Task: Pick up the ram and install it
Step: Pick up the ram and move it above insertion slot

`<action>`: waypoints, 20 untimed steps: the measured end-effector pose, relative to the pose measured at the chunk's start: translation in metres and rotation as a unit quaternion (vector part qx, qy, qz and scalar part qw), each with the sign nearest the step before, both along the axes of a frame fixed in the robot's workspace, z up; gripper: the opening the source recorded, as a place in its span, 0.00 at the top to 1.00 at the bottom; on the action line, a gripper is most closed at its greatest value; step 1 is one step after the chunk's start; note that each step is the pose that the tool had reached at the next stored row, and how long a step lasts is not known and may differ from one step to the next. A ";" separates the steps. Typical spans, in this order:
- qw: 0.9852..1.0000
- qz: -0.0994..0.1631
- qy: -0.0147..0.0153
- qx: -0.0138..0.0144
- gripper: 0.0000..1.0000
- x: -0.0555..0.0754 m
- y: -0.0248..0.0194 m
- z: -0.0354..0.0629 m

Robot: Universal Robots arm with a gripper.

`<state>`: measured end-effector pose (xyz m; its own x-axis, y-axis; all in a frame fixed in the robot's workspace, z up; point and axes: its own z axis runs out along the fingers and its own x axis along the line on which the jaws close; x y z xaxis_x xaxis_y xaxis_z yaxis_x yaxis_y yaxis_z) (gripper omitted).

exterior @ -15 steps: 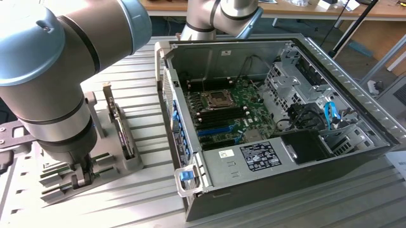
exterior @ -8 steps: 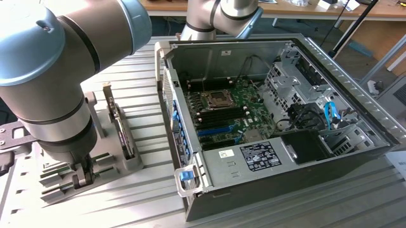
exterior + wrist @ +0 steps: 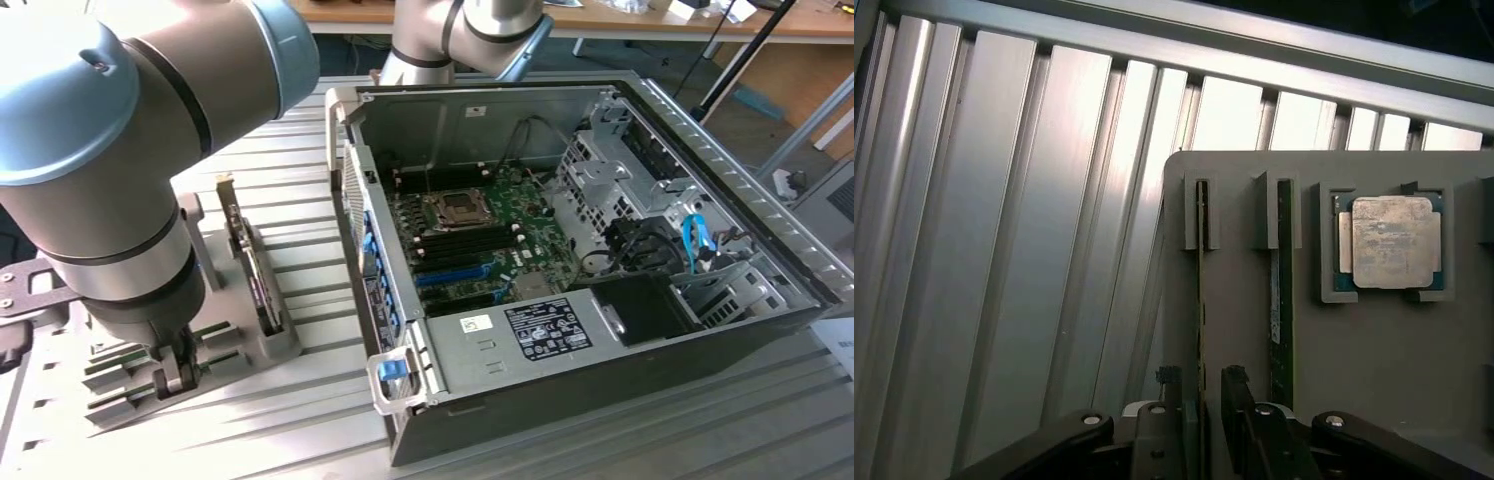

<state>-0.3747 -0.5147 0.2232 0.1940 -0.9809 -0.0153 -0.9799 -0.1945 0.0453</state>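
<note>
Two rams stand on edge in slots of a grey holder (image 3: 1354,370). My gripper (image 3: 1202,400) is down over one ram (image 3: 1201,280), which runs between the two black fingers (image 3: 1235,395). The jaws are open, with a gap showing on both sides of the stick. The second ram (image 3: 1282,290) stands parallel in the neighbouring slot, outside the fingers. In the exterior view the gripper (image 3: 176,380) hangs low over the holder (image 3: 274,335) at the exterior view's left, beside the open computer case (image 3: 561,380) with its motherboard (image 3: 487,225).
A square silver processor (image 3: 1395,241) lies in a pocket of the holder beyond the second ram. An upright expansion card (image 3: 254,275) stands in the holder close to my arm. Ribbed aluminium table (image 3: 1004,250) surrounds the holder. Cables and drive cages fill the case's right side.
</note>
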 end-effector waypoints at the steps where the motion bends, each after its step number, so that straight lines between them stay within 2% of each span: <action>1: 1.000 0.000 0.000 0.000 0.70 0.000 0.0000 -0.0006; 20: 1.000 0.000 0.000 0.000 0.70 0.000 -0.0001 -0.0085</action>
